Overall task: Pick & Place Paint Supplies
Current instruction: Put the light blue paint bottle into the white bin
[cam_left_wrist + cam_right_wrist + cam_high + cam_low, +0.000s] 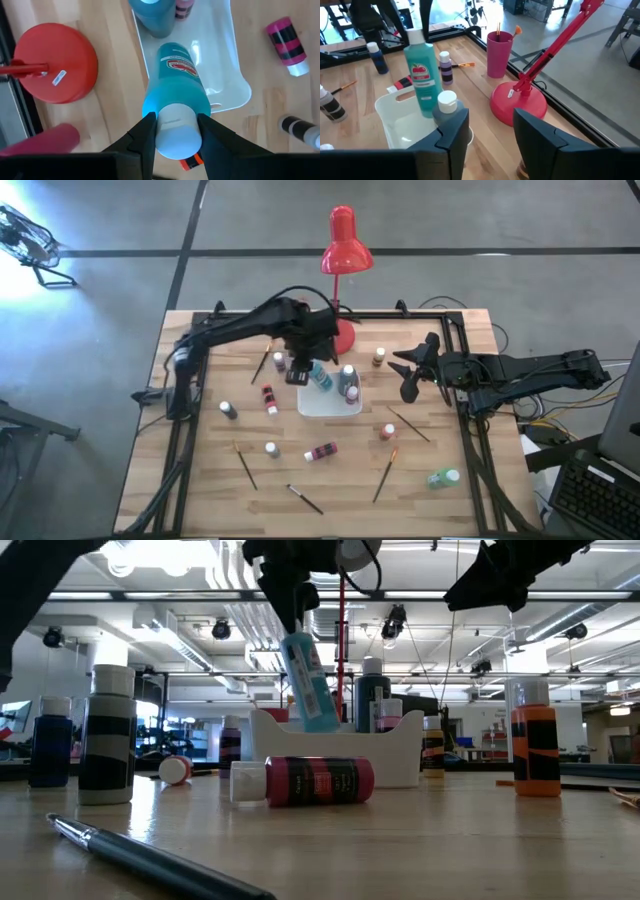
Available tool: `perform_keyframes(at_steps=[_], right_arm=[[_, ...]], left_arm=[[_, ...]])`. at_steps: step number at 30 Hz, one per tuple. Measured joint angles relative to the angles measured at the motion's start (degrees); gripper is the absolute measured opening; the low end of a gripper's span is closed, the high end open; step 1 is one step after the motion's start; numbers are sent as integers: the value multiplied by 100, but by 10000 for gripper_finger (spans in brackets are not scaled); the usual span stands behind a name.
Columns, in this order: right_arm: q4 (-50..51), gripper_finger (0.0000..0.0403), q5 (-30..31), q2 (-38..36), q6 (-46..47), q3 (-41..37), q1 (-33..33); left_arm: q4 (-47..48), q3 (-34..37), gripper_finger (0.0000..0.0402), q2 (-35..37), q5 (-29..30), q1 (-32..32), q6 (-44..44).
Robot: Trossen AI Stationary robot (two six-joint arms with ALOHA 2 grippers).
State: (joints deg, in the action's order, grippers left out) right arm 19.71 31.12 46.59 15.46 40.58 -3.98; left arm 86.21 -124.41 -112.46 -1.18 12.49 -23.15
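Observation:
My left gripper [175,131] [303,370] is over the far-left end of the white tray [335,408] and is shut on a teal bottle [172,82] [308,680] [421,75]. A darker bottle with a pale cap [447,106] [349,383] stands in the tray. My right gripper [490,134] [409,376] hangs open above the table to the right of the tray and touches nothing. More bottles lie or stand around: a red one [322,451] on its side, an orange one [388,432], a green one [443,477] and a purple one [445,65]. Thin brushes [385,470] lie on the wood. My left gripper pinches the teal bottle's pale cap [175,122] between its two fingers, coming from above and pointing down. The bottle hangs below the fingers, tilted. Its bottom end [426,111] is down inside the tray. The tray wall [300,745] hides whether it touches the floor.
The red lamp's base [343,335] [517,102] stands just beyond the tray, and a pink cup with brushes [499,52] is beside it. A dark pen [150,860] lies near the front edge. A black frame [470,430] runs along the table's sides.

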Motion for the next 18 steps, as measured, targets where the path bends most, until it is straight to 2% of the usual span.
perform_keyframes(at_steps=[6, 18], right_arm=[[139, 166, 6, 2, 0, -6, 1], [150, 181, 6, 2, 0, -52, -1]], left_arm=[[170, -494, 123, -471, 25, 22, -161], [30, -467, 123, -893, 73, 66, -168]])
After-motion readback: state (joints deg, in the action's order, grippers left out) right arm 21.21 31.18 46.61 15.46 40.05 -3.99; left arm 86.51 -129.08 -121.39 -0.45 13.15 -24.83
